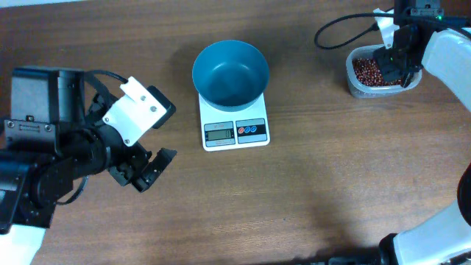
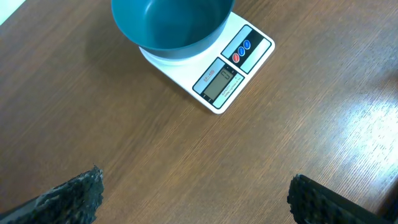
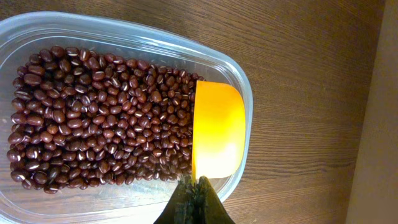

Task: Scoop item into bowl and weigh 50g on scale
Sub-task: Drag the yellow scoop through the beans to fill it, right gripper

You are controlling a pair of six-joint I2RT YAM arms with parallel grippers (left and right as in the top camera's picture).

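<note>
Beans, small and dark reddish-brown [image 3: 93,118], lie in a loose heap across most of the clear rounded plastic tub [image 3: 74,25], which stands at the far right of the wooden surface [image 1: 331,184]. My right jaws are pinched tight on the handle of the yellow plastic scoop [image 3: 217,130]. Its cup sits inside the tub at the end nearest my wrist and touches the edge of the heap. I see no beans on it.

The relation that counts is that the beans lie to my left of the cup. The scoop's long axis runs from my right jaws straight out across the tub's short side. In my judgement the coming stroke has to sweep sideways into the heap rather than push forward.

The round teal-blue plastic bowl [image 1: 229,72] is empty and rests on the small white square digital scale [image 1: 235,131]. Both are well apart from the tub, further to my left. I cannot read the display.

My left jaws stand wide and hold nothing. They hover over bare surface near the scale's front corner. That arm is nearer the bowl, but only the right one is in reach of the beans.
</note>
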